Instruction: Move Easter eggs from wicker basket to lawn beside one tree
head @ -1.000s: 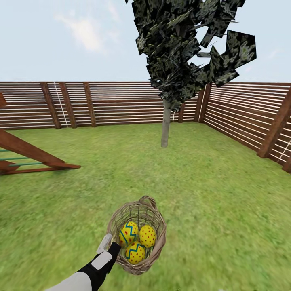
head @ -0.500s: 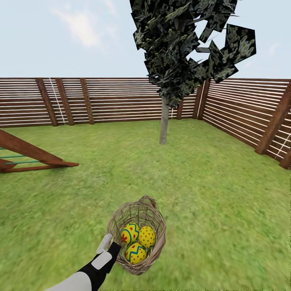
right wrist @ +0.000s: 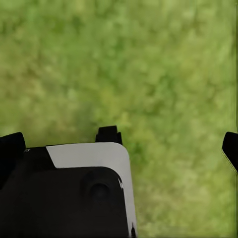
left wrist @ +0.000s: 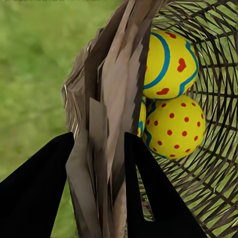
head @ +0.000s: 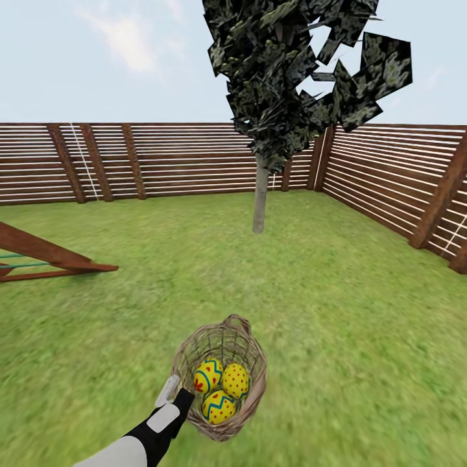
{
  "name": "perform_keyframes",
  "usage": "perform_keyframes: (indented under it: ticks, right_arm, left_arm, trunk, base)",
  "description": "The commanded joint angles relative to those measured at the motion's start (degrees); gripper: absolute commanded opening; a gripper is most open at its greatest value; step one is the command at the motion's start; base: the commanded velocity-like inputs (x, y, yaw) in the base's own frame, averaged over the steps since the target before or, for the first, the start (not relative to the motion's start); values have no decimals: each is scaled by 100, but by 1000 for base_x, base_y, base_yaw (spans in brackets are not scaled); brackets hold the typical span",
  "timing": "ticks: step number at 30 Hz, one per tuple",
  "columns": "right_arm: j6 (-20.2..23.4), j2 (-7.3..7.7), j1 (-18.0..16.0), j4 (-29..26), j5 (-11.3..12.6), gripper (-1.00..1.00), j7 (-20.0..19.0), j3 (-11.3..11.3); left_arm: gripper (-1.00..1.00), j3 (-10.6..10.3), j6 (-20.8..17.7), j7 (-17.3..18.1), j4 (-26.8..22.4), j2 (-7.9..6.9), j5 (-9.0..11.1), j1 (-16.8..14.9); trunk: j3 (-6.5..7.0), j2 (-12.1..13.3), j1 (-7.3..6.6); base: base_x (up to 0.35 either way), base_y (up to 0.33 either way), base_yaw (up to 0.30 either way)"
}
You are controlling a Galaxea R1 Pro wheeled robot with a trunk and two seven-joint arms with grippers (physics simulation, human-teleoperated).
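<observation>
Pale grey arm (head: pixel 123 451), black gripper (head: pixel 176 397)

A pale blue sky (head: pixel 97 71) streaked with thin white cloud (head: pixel 126 42) is seen above, while the slanted beams of a wooden play frame (head: pixel 45 253) are set at left.

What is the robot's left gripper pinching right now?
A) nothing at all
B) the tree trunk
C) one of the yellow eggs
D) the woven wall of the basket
D: in the left wrist view the left gripper has a dark finger on each side of the wicker basket wall, while the Easter eggs lie loose inside.
</observation>
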State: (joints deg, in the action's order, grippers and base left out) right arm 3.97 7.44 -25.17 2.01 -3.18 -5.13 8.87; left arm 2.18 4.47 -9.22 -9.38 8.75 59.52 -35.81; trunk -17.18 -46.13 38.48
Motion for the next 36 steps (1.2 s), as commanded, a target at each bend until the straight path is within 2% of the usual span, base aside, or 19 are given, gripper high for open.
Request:
perform_keyframes:
  ticks: [1,8,36]
  right_arm:
    - [8,3,14,6,-32,100,-18,46]
    - [8,13,191,19,-24,100,-14,53]
    - [8,10,197,19,-16,100,-14,51]
  left_arm:
    - [-100,20,10,-18,-11,4,-2,-5]
    - [-100,20,10,-18,-11,-2,-2,-5]
    - [-100,20,10,-18,-20,2,-10,-5]
  trunk:
    - [-7,-5,4]
    - [-7,-5,4]
    - [-7,-5,4]
  base:
    - [306,-94,0]
    - [306,-94,0]
    - [306,-94,0]
